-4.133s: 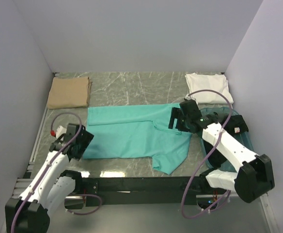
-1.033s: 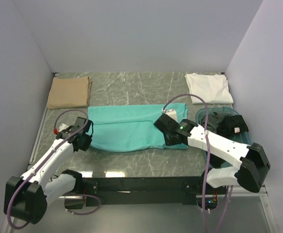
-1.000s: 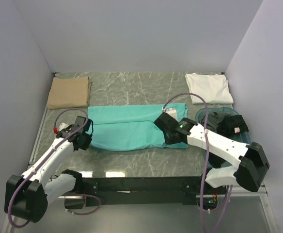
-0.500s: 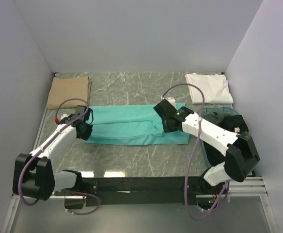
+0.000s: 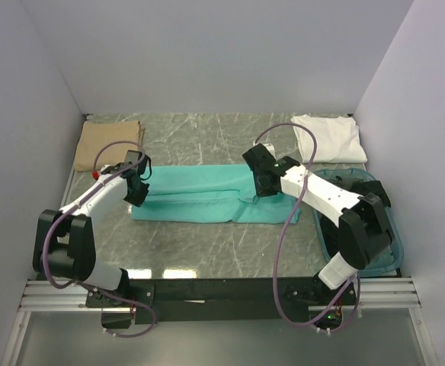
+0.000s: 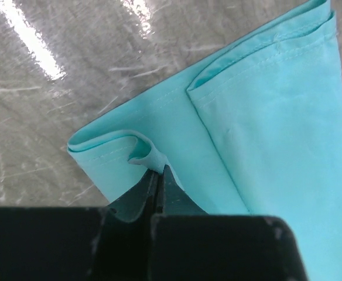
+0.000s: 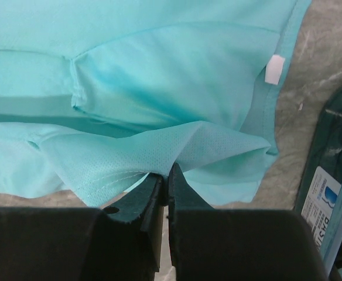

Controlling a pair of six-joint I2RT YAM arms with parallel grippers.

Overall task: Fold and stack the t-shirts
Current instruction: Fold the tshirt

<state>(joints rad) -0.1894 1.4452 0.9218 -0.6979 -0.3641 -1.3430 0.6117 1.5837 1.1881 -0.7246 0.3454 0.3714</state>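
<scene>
The teal t-shirt (image 5: 200,204) is soft matt cloth; close up it shows a fine mesh weave and stitched hems. Under it, the table (image 5: 207,137) looks like grey veined stone, smooth and glossy with glare. To its right, the tub (image 5: 391,242) is shiny plastic. Behind it, the tan t-shirt (image 5: 108,143) and white t-shirt (image 5: 329,137) are matt cloth.

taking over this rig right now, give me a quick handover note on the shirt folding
Left claw: shut on the teal t-shirt, at its left end.
Right claw: shut on the same shirt, toward its right end.
The teal shirt lies mid-table as a long narrow band.
Done: tan t-shirt folded at far left, white t-shirt folded at far right.
To do: finish folding the teal one, then stack them.
</scene>
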